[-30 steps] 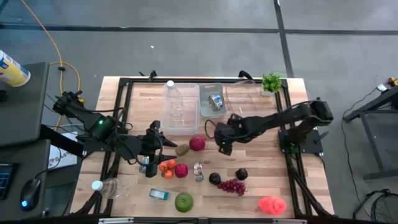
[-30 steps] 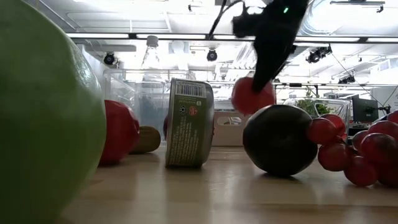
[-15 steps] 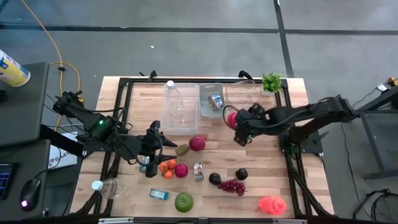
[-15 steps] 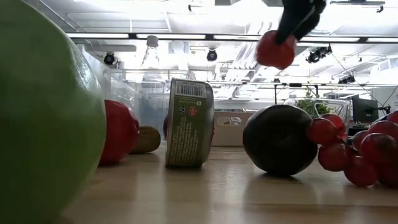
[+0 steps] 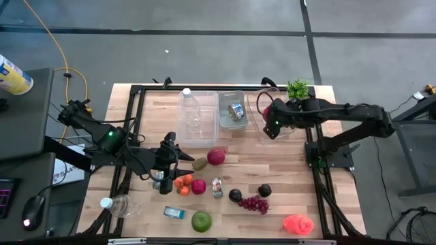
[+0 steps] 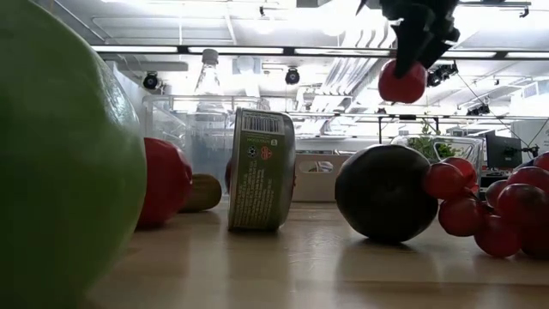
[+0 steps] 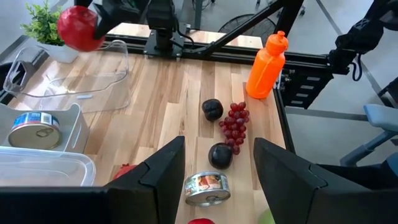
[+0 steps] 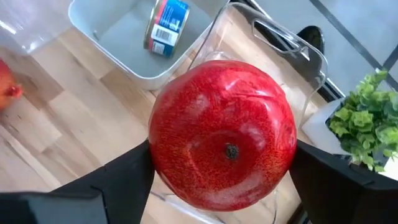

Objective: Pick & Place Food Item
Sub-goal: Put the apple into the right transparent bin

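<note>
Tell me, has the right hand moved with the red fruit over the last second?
Yes. The right hand carried the red fruit from mid-table to over the clear container at the far edge.

At the back of the wooden desk (image 5: 286, 146) three containers stand in a row: a clear plastic tub (image 5: 197, 117) at left, a grey square bin (image 5: 230, 119) in the middle holding a small tin can (image 5: 236, 111), and a clear plastic bowl (image 5: 269, 103) at right. A green potted plant (image 5: 298, 90) sits beside the bowl at the back right corner. My right gripper (image 5: 270, 124) hangs above the bowl's near edge, clamped around a round red pomegranate (image 8: 222, 134). My left gripper (image 5: 170, 163) is at the left, beside a cluster of small orange fruits (image 5: 182, 182). Towards the front lie a bunch of red grapes (image 5: 254, 203), a green apple (image 5: 201, 220) and an orange plastic bottle (image 5: 298, 224).
</note>
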